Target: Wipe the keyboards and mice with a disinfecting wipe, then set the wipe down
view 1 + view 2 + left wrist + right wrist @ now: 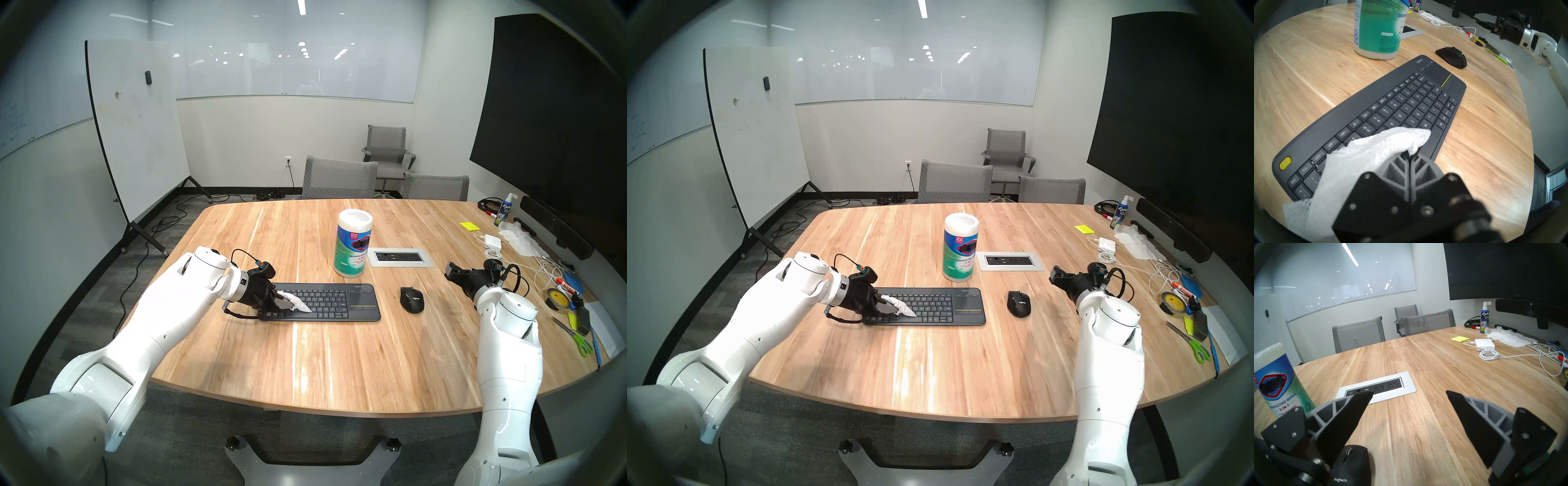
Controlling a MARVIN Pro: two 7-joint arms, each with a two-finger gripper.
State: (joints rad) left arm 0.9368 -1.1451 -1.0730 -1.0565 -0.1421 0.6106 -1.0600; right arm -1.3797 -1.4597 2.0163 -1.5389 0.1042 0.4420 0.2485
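Left wrist: wipe [1373, 152] in end effector [1409, 155]

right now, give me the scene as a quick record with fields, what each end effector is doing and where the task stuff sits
left end effector: shut on the wipe, over the keyboard's left half
right end effector: open, empty, above the table, right of the mouse
keyboard: flat on the table, touchpad end toward the mouse
mouse: right of the keyboard, apart from it, untouched
wipes canister: upright behind the keyboard
wipe contact: trailing end drapes onto the keys
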